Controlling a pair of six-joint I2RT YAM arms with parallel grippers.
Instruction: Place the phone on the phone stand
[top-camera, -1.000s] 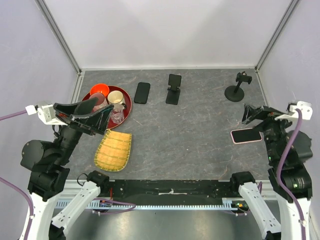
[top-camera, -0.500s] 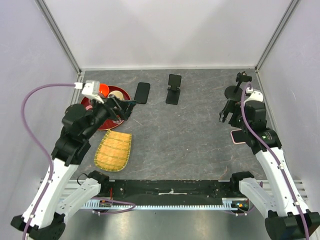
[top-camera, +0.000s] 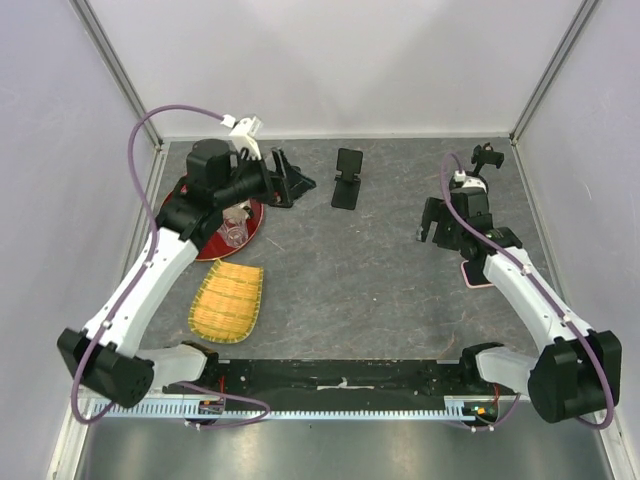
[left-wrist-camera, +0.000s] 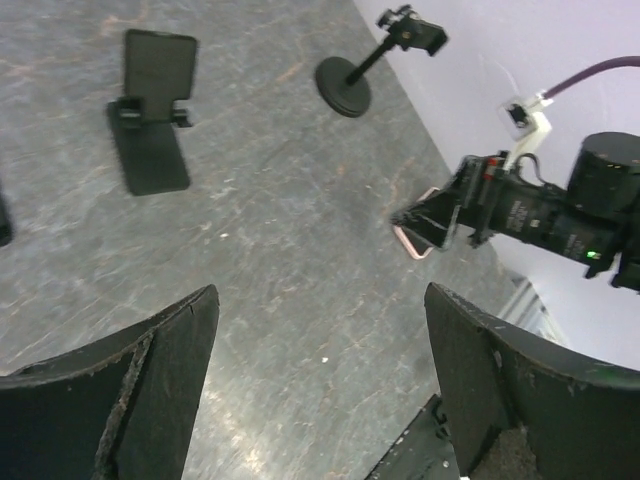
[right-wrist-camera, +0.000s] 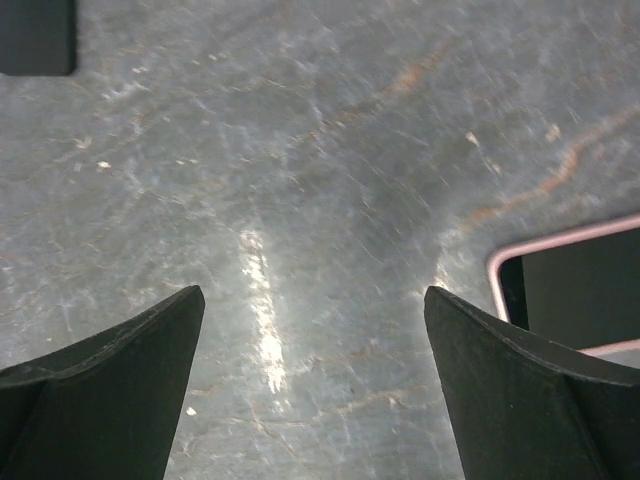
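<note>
The pink-edged phone (right-wrist-camera: 575, 290) is lying flat on the grey, marbled tabletop (top-camera: 380, 300), just beside the right gripper (right-wrist-camera: 312, 300), whose jaws are hanging wide apart and gripping nothing. The folding black phone stand (top-camera: 347, 178) is standing well apart, toward the far middle. The left gripper (left-wrist-camera: 320, 295) is gaping empty near the round red tray (top-camera: 252, 212), which is holding a clear glass (top-camera: 234, 235). A woven bamboo mat (top-camera: 228, 300) is lying closer to the arms' bases.

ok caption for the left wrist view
Open left gripper facing the black phone stand, pink-cased phone beside the right gripper.
</note>
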